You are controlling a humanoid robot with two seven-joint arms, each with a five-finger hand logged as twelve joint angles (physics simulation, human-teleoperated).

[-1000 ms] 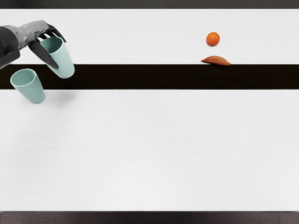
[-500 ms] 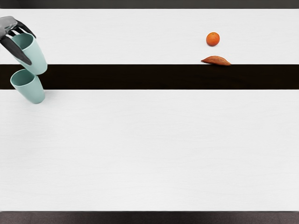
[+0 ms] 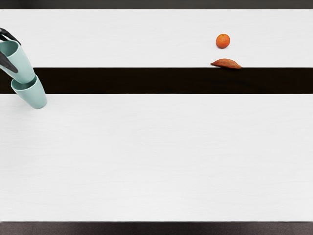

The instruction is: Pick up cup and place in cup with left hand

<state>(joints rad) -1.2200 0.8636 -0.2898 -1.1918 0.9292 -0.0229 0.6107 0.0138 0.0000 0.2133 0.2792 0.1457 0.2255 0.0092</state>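
- Left hand (image 3: 8,50) at far left of the view, cut off by the picture's edge; wrist and forearm out of frame.
- Fingers (image 3: 11,36) closed around the upper cup (image 3: 20,63): dark digits beyond its rim, another slanting down across its near side.
- Digits point rightward and down, toward the desk (image 3: 156,156).
- Upper cup held above the lower cup (image 3: 34,96), mouth facing up; its base overlaps the lower cup's mouth in view. How far inside, cannot tell.
- Lower cup on the desk, mouth up, partly over the dark stripe (image 3: 137,81).
- Well apart, on the right: orange (image 3: 223,41), with sweet potato (image 3: 226,63) near it, at the stripe's edge.
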